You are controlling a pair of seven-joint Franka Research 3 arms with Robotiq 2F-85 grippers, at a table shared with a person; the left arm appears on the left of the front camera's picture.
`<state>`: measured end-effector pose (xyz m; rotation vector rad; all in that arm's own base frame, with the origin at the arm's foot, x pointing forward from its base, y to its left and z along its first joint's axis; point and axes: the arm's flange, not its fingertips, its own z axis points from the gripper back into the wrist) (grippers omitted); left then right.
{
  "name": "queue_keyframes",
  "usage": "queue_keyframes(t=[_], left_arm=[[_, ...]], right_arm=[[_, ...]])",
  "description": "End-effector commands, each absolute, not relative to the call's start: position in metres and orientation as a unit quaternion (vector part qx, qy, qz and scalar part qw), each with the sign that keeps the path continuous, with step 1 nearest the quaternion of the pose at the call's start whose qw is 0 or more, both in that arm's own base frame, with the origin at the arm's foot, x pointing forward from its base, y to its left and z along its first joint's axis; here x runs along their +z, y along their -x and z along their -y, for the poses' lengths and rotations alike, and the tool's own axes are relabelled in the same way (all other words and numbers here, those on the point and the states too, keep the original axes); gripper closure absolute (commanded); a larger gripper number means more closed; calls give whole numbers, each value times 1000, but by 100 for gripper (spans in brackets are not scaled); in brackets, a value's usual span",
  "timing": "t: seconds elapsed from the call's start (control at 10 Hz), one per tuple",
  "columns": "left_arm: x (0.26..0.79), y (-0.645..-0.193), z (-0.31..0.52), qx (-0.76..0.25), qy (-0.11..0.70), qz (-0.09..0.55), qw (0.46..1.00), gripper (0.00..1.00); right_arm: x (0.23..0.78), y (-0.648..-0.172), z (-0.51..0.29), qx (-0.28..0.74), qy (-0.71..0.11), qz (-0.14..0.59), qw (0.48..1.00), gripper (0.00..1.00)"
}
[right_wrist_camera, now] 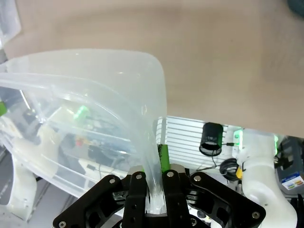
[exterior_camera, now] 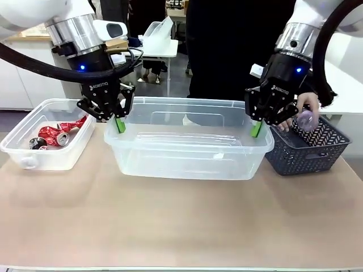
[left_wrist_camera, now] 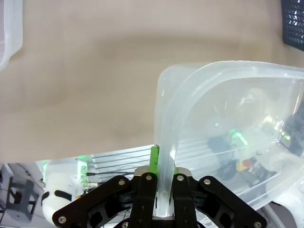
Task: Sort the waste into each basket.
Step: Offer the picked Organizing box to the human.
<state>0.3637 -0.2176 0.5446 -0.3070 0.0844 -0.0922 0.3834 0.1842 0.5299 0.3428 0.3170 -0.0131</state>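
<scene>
Two clear baskets are in front of me. The large one (exterior_camera: 187,158) is held up over the table in the middle with nothing inside that I can make out. My left gripper (exterior_camera: 119,122) is shut on the rim of its left end, and my right gripper (exterior_camera: 257,128) is shut on the rim of its right end. In the left wrist view the left gripper (left_wrist_camera: 163,159) pinches the rim (left_wrist_camera: 228,80). In the right wrist view the right gripper (right_wrist_camera: 156,152) clamps the wall (right_wrist_camera: 95,66). The small basket (exterior_camera: 51,161) at the left holds crushed red cans (exterior_camera: 57,135) and a black-and-silver can (exterior_camera: 37,143).
A dark grey lattice basket (exterior_camera: 306,156) stands at the right, close to the large basket. A person's hand (exterior_camera: 306,105) is over it, holding a clear, purplish plastic thing (exterior_camera: 309,120). The near half of the table is bare wood.
</scene>
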Motion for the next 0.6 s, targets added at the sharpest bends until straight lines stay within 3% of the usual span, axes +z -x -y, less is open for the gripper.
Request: queue_keyframes(t=[0.0,0.5], left_arm=[[546,-365,212,-50,146,-44,987,100],[546,-365,212,-50,146,-44,987,100]], right_arm=[[531,-380,-178,-11,-174,-155,972,100],[531,-380,-178,-11,-174,-155,972,100]])
